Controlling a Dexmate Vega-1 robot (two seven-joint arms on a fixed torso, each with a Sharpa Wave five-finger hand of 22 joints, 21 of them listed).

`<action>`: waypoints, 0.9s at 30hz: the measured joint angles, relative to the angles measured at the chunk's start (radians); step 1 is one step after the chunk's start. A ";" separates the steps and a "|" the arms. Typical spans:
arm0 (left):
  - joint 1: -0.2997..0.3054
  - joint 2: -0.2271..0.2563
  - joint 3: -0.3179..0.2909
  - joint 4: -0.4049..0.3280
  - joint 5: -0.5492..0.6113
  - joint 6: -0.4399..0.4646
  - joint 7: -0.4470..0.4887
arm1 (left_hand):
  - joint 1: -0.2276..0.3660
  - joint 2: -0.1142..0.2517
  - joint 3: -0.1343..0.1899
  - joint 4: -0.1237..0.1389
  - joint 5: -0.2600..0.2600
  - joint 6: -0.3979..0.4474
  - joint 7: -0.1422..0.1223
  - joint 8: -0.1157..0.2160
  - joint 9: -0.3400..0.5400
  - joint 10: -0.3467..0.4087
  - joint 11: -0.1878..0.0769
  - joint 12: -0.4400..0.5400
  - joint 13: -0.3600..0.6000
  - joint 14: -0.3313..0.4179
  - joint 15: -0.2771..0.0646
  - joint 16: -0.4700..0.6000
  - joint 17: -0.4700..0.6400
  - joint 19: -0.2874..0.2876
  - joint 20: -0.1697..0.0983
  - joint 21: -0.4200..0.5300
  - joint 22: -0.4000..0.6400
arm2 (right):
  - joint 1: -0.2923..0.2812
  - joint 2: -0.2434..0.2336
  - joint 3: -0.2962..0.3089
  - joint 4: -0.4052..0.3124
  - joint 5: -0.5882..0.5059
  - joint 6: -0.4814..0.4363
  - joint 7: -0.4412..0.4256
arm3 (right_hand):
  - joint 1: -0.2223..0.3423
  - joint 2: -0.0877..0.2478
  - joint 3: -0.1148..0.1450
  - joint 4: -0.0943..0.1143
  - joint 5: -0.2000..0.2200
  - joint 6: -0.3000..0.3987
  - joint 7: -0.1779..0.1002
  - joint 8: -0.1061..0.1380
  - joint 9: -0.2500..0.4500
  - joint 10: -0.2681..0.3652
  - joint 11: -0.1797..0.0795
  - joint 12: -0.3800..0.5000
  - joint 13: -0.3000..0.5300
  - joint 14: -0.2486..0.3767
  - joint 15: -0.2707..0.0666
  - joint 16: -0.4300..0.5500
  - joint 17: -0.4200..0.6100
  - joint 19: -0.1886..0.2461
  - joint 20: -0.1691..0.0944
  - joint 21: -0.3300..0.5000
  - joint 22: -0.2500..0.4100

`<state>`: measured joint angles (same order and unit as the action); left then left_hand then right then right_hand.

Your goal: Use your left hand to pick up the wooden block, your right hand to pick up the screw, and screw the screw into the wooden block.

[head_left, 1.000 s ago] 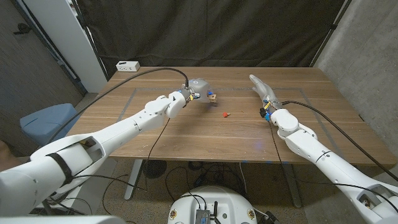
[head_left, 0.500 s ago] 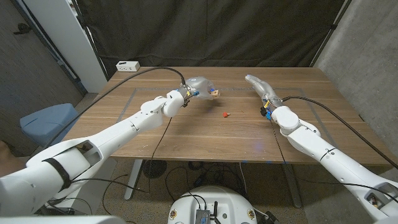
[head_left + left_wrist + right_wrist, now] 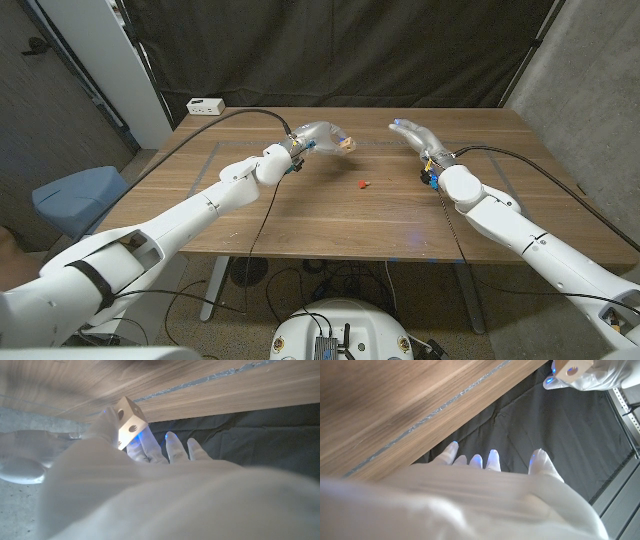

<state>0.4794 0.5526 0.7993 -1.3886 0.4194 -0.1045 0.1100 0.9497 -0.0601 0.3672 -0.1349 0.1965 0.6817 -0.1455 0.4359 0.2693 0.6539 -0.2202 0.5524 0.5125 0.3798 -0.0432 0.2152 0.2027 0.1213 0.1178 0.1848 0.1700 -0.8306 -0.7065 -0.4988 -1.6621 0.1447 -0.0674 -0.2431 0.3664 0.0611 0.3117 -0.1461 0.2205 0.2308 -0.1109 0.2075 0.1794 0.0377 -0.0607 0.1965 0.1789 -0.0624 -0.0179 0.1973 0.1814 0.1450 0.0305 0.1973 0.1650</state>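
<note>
Left hand [image 3: 318,134] is holding the wooden block [image 3: 345,145] up off the table [image 3: 300,215], over the far middle of the tabletop. In the left wrist view the block [image 3: 128,422] is sitting pinched at the fingertips [image 3: 111,416], two round holes showing on its lit face, other fingers reaching out beside it. Right hand [image 3: 418,136] is hovering above the far right part of the table, fingers stretched out and apart, gripping nothing. The right wrist view is showing the same: right hand [image 3: 485,475] with fingers spread, tips glowing blue, nothing in them, and the left hand with the block [image 3: 572,368] is showing at the corner. Screw [image 3: 364,184], small and red, is lying on the table near the middle, between the two hands and nearer the robot than both, touching neither. A white box [image 3: 205,106] is sitting at the far left corner of the table. A black curtain [image 3: 350,50] is hanging behind the table.
</note>
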 measured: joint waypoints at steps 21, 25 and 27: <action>0.052 -0.053 -0.072 0.054 -0.241 -0.066 -0.012 | -0.009 0.009 -0.004 0.004 0.007 -0.008 0.002 -0.008 -0.005 -0.022 -0.002 -0.013 0.005 -0.012 0.002 0.000 0.000 -0.010 0.000 0.000 0.000 | 0.039 -0.089 -0.050 -0.147 -0.137 -0.210 0.062 | 0.088 -0.033 0.023 -0.038 0.000 0.054 -0.010 0.015 0.005 0.018 -0.018 0.000 0.005 0.005 -0.005 0.000 0.000 0.016 0.005 0.000 0.000; 0.065 -0.066 -0.081 0.056 -0.272 -0.070 0.008 | -0.009 0.009 -0.004 0.004 0.011 -0.014 0.008 -0.008 -0.005 -0.022 -0.002 -0.017 0.005 -0.012 0.002 0.000 0.000 -0.010 0.000 0.000 0.000 | 0.049 -0.099 -0.062 -0.167 -0.161 -0.243 0.077 | 0.095 -0.040 0.023 -0.038 0.000 0.061 -0.014 0.015 0.005 0.018 -0.018 0.000 0.005 0.005 -0.005 0.000 0.000 0.020 0.009 0.000 0.000; 0.072 -0.074 -0.085 0.058 -0.283 -0.072 0.017 | -0.005 0.014 -0.004 0.004 0.011 -0.014 0.008 -0.008 -0.005 -0.022 -0.002 -0.017 0.008 -0.012 0.002 0.000 0.000 -0.008 -0.003 0.000 0.000 | 0.056 -0.104 -0.069 -0.176 -0.176 -0.261 0.086 | 0.103 -0.037 0.027 -0.042 0.000 0.061 -0.014 0.015 0.005 0.018 -0.018 0.000 0.005 0.005 -0.005 0.000 0.000 0.020 0.009 0.000 0.000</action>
<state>0.5516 0.4787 0.7148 -1.3304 0.1361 -0.1764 0.1269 0.9449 -0.0464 0.3633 -0.1310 0.2075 0.6681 -0.1379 0.4281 0.2640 0.6315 -0.2218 0.5357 0.5201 0.3674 -0.0412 0.2152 0.2025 0.1134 0.1150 0.1850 0.1698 -0.7749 -0.8101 -0.5680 -1.8384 -0.0314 -0.3287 -0.1573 0.4692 0.0239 0.3383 -0.1877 0.2205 0.2916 -0.1251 0.2230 0.1841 0.0555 -0.0786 0.1965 0.1841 -0.0571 -0.0233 0.1973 0.1815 0.1647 0.0393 0.1973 0.1650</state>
